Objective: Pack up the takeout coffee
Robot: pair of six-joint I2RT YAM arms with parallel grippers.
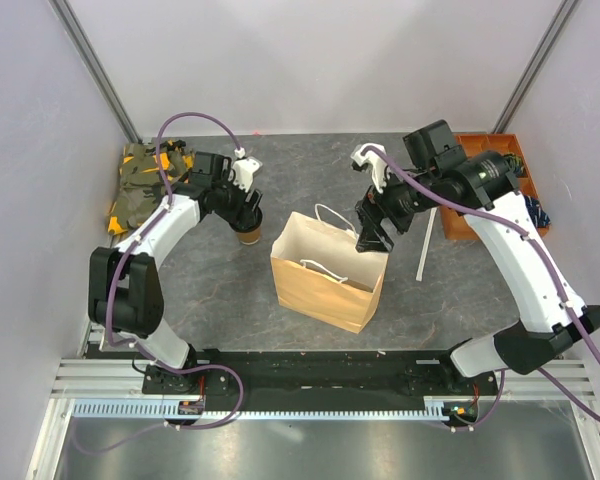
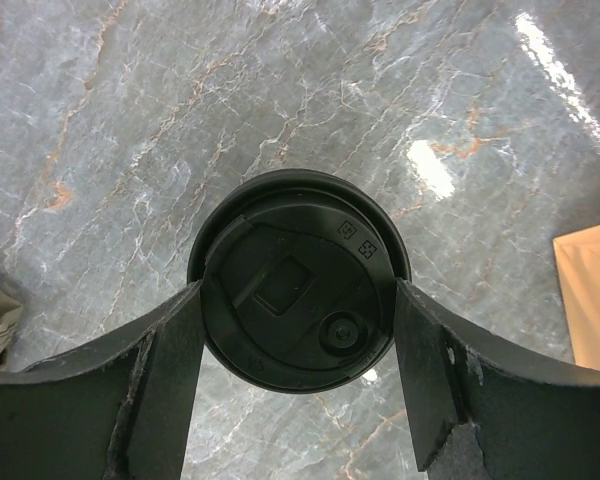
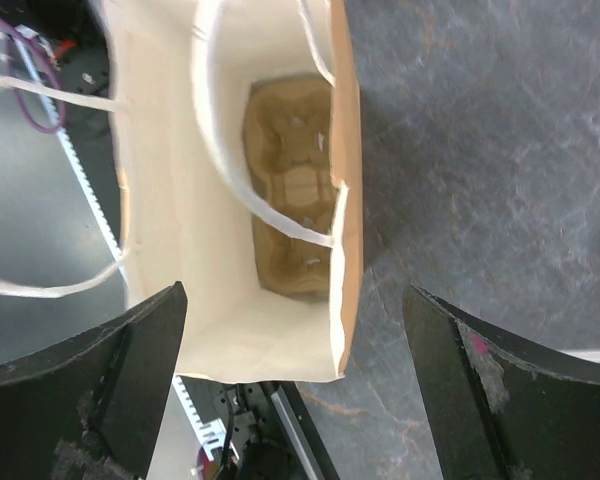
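**Takeout coffee station: items in view, largest first**

1. Grey marbled stone-pattern bench. It carries the bag, bundle, tray and rod listed below.
2. Large brown paper bag with white cord handles. It stands upright with its mouth open at mid-bench, slightly toward the near edge.
3. Camouflage-patterned fabric bundle with yellow trim. It lies in the far left corner.
4. Orange compartmented plastic tray. It sits in the far right corner, partly covered by the right arm.
5. Tan moulded-pulp two-cup carrier. It lies flat on the bottom of the bag, and both wells are unfilled.
6. Right gripper. It hangs over the bag's mouth at the far right rim with its fingers spread wide, holding nothing.
7. Left gripper. It reaches down from above with a finger set against each side of the cup's lid, pinching it.
8. Small tan kraft-paper takeout cup. It stands upright outside the bag, left of it and apart, toward the far left of the bench. Whether its base touches the bench cannot be told.
9. Round black plastic lid. It is seated on the cup.
10. Thin white rod. It lies on the bench right of the bag.
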